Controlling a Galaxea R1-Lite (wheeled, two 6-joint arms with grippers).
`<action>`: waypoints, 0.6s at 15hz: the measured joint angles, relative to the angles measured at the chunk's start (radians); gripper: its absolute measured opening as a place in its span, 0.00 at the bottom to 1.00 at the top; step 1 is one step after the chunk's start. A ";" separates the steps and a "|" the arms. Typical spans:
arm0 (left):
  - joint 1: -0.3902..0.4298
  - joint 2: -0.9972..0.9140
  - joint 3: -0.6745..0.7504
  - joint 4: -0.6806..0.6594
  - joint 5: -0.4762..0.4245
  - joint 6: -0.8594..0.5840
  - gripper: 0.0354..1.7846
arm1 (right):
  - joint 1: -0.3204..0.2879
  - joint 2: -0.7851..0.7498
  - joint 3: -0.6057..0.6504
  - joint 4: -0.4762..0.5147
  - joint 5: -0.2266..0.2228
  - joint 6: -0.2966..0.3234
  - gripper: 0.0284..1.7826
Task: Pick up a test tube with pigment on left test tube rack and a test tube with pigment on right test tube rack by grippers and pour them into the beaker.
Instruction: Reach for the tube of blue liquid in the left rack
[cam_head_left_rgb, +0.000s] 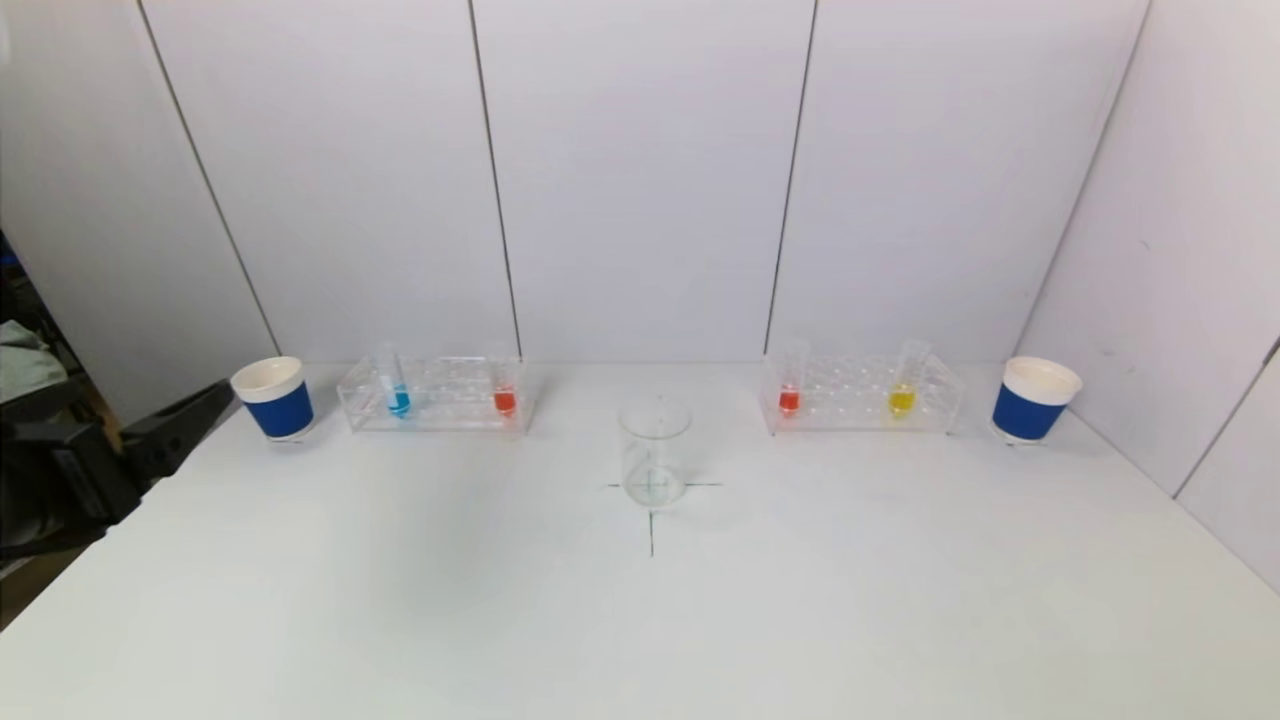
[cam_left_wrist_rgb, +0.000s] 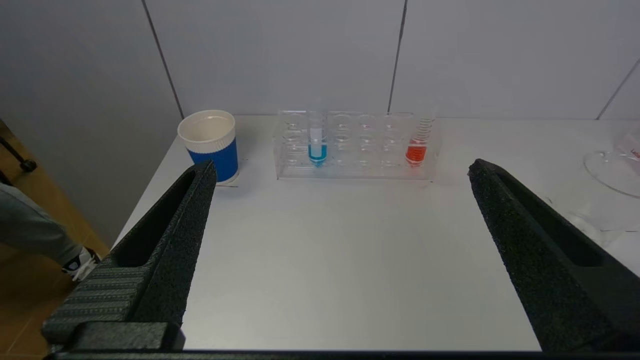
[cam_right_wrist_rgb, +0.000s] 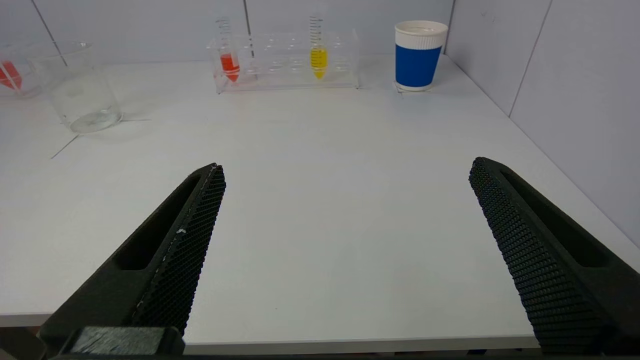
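The clear left rack (cam_head_left_rgb: 433, 395) holds a blue tube (cam_head_left_rgb: 398, 398) and a red tube (cam_head_left_rgb: 505, 399); both show in the left wrist view, blue (cam_left_wrist_rgb: 317, 150) and red (cam_left_wrist_rgb: 416, 151). The clear right rack (cam_head_left_rgb: 862, 395) holds a red tube (cam_head_left_rgb: 789, 398) and a yellow tube (cam_head_left_rgb: 902, 399), also in the right wrist view, red (cam_right_wrist_rgb: 229, 65) and yellow (cam_right_wrist_rgb: 318, 57). An empty glass beaker (cam_head_left_rgb: 654, 452) stands on a cross mark at the table's middle. My left gripper (cam_left_wrist_rgb: 340, 170) is open and empty at the table's front left edge. My right gripper (cam_right_wrist_rgb: 345, 167) is open and empty at the front edge.
A blue-and-white paper cup (cam_head_left_rgb: 273, 398) stands left of the left rack, another (cam_head_left_rgb: 1034, 399) right of the right rack. White panel walls close the back and right side. The white table (cam_head_left_rgb: 640, 620) runs from the racks to the front edge.
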 joint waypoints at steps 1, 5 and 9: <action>0.003 0.079 -0.003 -0.076 -0.003 0.000 0.99 | 0.000 0.000 0.000 0.000 0.000 0.000 1.00; 0.037 0.443 -0.023 -0.409 -0.057 0.005 0.99 | 0.000 0.000 0.000 0.000 0.000 0.000 1.00; 0.114 0.763 -0.094 -0.701 -0.171 0.010 0.99 | 0.000 0.000 0.000 0.000 0.000 0.000 1.00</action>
